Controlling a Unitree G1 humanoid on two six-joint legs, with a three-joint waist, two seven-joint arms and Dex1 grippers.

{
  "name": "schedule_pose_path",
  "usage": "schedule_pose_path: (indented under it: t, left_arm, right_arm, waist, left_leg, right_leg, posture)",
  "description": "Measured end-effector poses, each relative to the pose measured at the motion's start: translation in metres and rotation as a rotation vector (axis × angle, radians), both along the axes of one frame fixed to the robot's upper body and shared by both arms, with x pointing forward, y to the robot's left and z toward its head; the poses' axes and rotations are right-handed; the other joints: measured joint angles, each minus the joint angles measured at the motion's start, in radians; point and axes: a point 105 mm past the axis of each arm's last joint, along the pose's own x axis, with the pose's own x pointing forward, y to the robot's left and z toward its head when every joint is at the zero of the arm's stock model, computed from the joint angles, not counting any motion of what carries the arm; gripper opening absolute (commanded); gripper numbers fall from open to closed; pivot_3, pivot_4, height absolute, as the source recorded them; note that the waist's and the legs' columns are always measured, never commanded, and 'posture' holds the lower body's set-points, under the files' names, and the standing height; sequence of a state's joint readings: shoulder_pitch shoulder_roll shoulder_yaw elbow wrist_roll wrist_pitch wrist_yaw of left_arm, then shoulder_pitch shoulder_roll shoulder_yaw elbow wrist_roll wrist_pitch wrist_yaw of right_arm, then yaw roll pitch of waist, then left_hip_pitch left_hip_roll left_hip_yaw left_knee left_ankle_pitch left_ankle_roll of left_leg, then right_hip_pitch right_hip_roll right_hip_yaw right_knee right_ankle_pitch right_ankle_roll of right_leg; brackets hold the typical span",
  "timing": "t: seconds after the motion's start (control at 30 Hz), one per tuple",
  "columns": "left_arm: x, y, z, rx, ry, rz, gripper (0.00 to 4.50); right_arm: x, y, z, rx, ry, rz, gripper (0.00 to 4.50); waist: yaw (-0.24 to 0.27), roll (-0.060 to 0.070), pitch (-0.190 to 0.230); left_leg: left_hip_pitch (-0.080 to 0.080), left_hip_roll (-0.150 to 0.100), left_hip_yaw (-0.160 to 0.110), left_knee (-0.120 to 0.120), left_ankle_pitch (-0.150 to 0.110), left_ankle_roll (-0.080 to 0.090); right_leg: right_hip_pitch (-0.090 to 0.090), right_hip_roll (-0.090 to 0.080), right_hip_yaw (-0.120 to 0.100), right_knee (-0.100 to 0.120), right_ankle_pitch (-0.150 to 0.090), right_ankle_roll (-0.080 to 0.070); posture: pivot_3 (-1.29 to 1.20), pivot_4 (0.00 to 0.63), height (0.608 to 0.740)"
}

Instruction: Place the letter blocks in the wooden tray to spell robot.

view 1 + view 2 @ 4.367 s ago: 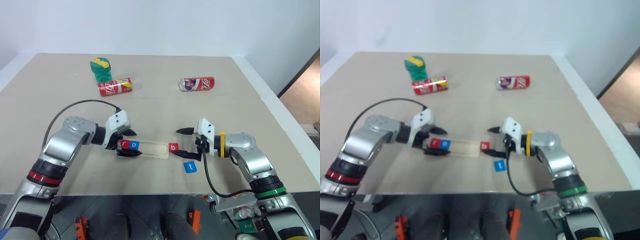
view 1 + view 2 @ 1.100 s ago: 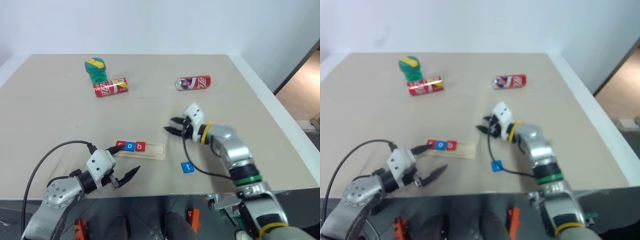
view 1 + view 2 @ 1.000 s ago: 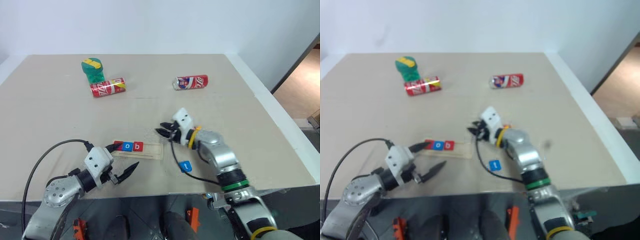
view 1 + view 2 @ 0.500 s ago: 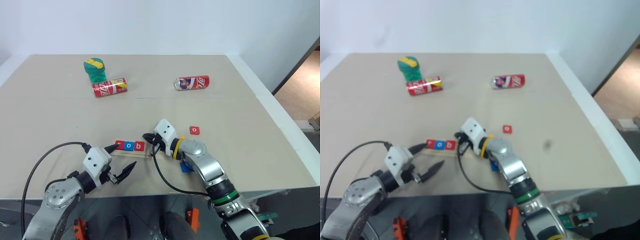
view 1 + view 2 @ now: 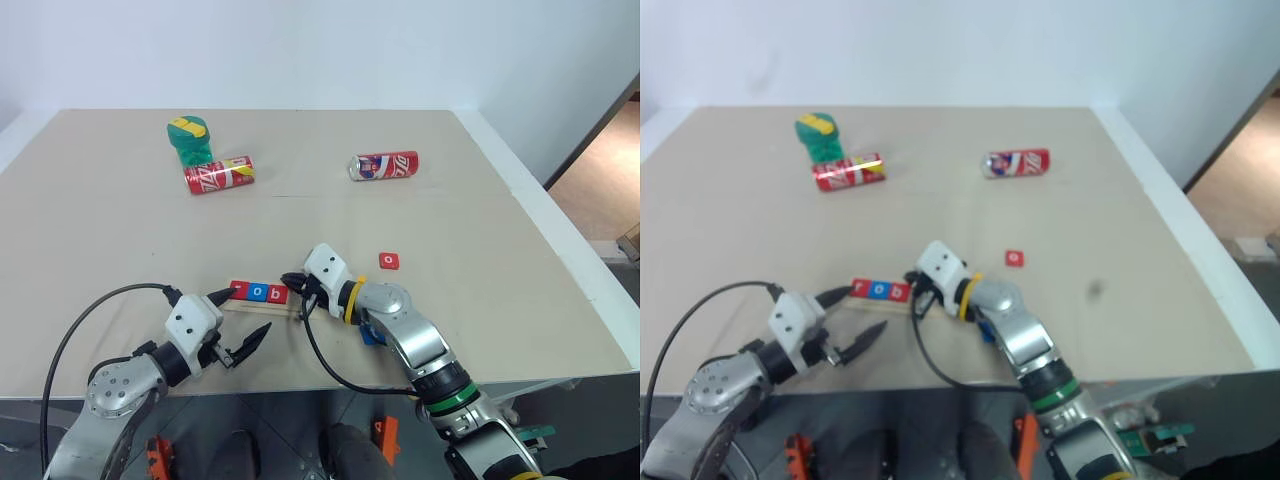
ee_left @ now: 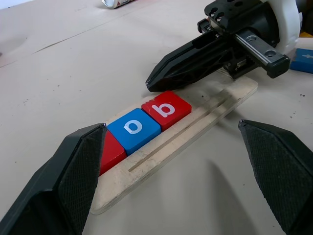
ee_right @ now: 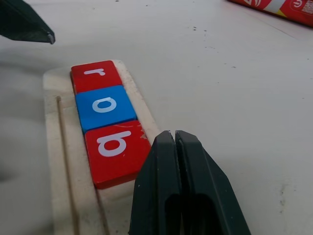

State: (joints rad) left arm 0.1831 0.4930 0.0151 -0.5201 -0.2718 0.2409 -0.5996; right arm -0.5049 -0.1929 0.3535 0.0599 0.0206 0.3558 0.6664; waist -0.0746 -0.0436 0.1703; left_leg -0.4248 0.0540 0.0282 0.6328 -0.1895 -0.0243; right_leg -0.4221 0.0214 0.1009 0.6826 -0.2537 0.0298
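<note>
wooden tray [image 5: 300,306] lies flat, long axis running left-right across table [image 5: 120,230].

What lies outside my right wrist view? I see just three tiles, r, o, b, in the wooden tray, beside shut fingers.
Observer: A red o tile lies loose on the table, to the right of the tray.
Operator: Any fifth tile?
Observer: A blue tile lies nearer the table's front edge, partly hidden by the right arm; I cannot read its letter.
Operator: And the left gripper?
Observer: The left gripper is open at the tray's left end, holding nothing.
</note>
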Motion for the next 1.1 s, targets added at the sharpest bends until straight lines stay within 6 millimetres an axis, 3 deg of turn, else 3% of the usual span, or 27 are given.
schedule_pose_path:
  t: [0.1,0.2,0.23,0.27,0.3,0.33,0.4,0.47,0.53,0.57,0.6,0.7,1.0,1.1]
  left_arm:
    - [0.0,0.0,-0.001,0.006,0.0,-0.001,4.5]
    - [-0.001,-0.002,-0.002,0.006,0.003,-0.011,4.5]
    - [-0.002,-0.004,-0.001,0.005,0.005,-0.03,4.5]
    - [-0.002,-0.005,-0.001,0.004,0.005,-0.039,4.5]
    - [-0.004,-0.008,-0.001,0.006,0.01,-0.066,4.5]
    - [-0.005,-0.009,-0.001,0.013,0.012,-0.085,4.5]
    - [-0.008,-0.01,0.0,0.033,0.014,-0.123,4.5]
    - [-0.011,-0.015,0.002,0.061,0.009,-0.187,4.5]
    - [-0.012,-0.018,0.004,0.063,0.005,-0.213,4.5]
    - [-0.012,-0.018,0.004,0.062,0.003,-0.219,4.5]
    - [-0.012,-0.021,0.007,0.062,-0.007,-0.233,4.5]
    - [-0.012,-0.021,0.008,0.061,-0.01,-0.238,4.5]
    - [-0.015,-0.022,0.006,0.061,-0.001,-0.242,4.5]
    - [-0.015,-0.022,0.005,0.062,0.001,-0.237,4.5]
  right_arm:
    - [0.001,0.0,0.001,0.001,-0.01,-0.007,0.06]
    - [0.006,-0.004,0.009,0.033,-0.022,-0.035,0.81]
    - [0.013,-0.011,0.021,0.073,-0.02,-0.049,1.33]
    - [0.017,-0.016,0.029,0.089,-0.032,-0.062,1.51]
    - [0.026,-0.03,0.053,0.114,-0.074,-0.065,2.03]
    - [0.03,-0.04,0.067,0.111,-0.103,-0.053,2.21]
    - [0.032,-0.058,0.083,0.089,-0.124,-0.014,2.93]
    - [0.035,-0.096,0.089,0.01,-0.082,0.04,3.67]
    - [0.038,-0.129,0.079,-0.02,0.0,0.041,4.31]
    - [0.038,-0.135,0.074,-0.025,0.022,0.041,4.45]
    - [0.039,-0.151,0.061,-0.038,0.081,0.037,4.45]
    - [0.037,-0.171,0.045,-0.059,0.139,0.048,4.45]
    - [0.051,-0.178,0.033,-0.082,0.109,0.032,4.45]
    - [0.055,-0.18,0.02,-0.1,0.115,0.007,4.45]
  waist:
    - [0.0,0.0,0.0]
    - [0.0,0.0,0.0]
    - [0.0,0.0,0.0]
    - [0.0,0.0,0.001]
    - [0.0,0.0,0.001]
    - [0.001,0.0,0.001]
    - [0.003,0.0,0.001]
    - [0.008,0.0,0.0]
    - [0.007,0.0,0.0]
    - [0.006,0.0,0.0]
    - [0.004,0.0,0.001]
    - [-0.002,0.003,0.002]
    - [-0.004,0.005,0.004]
    - [-0.004,0.006,0.004]
  left_leg:
    - [0.0,0.0,0.0,0.0,0.0,0.0]
    - [0.0,0.0,0.0,0.0,0.0,0.0]
    - [0.0,0.0,0.0,0.0,0.0,0.0]
    - [-0.001,-0.001,0.0,0.001,0.0,0.0]
    - [-0.001,-0.002,0.0,0.001,0.0,0.0]
    - [-0.001,-0.002,0.0,0.001,0.0,0.0]
    - [-0.001,-0.003,0.0,0.001,0.0,0.0]
    - [-0.001,-0.005,0.0,0.001,0.0,0.0]
    - [0.0,-0.006,0.001,0.001,-0.001,0.002]
    - [0.0,-0.006,0.001,0.001,-0.001,0.003]
    - [0.0,-0.006,0.002,0.0,-0.002,0.003]
    - [0.0,-0.006,0.002,-0.001,-0.002,0.004]
    - [0.002,-0.005,0.001,0.001,-0.001,0.003]
    - [0.002,-0.006,0.001,0.002,-0.001,0.003]
  right_leg:
    - [0.0,0.0,0.0,0.0,0.0,0.0]
    - [0.0,0.0,0.0,0.0,0.0,0.0]
    - [0.0,0.0,0.0,0.0,0.0,0.0]
    - [0.0,0.0,0.0,0.0,0.001,0.001]
    - [0.0,-0.001,0.0,0.0,0.001,0.001]
    - [0.0,-0.002,0.0,0.0,0.001,0.002]
    - [0.001,-0.003,0.0,-0.001,0.0,0.002]
    - [0.002,-0.005,-0.001,-0.002,-0.004,0.0]
    - [0.003,-0.007,-0.001,-0.002,-0.005,0.001]
    - [0.003,-0.007,-0.001,-0.002,-0.004,0.003]
    - [0.003,-0.007,0.0,-0.002,-0.004,0.003]
    - [0.002,-0.006,0.001,-0.002,-0.004,0.003]
    - [0.004,-0.003,0.002,-0.001,-0.001,0.004]
    - [0.005,-0.005,0.003,-0.001,-0.001,0.004]
  posture:
    - [0.0,0.15,0.74]
    - [0.0,0.15,0.74]
    - [0.0,0.15,0.74]
    - [0.0,0.15,0.74]
    - [0.0,0.15,0.74]
    - [0.0,0.15,0.74]
    - [0.0,0.15,0.74]
    - [0.0,0.15,0.74]
    - [0.0,0.15,0.74]
    - [0.0,0.15,0.74]
    - [0.0,0.15,0.74]
    - [0.0,0.15,0.74]
    - [0.0,0.15,0.74]
    - [0.0,0.15,0.74]
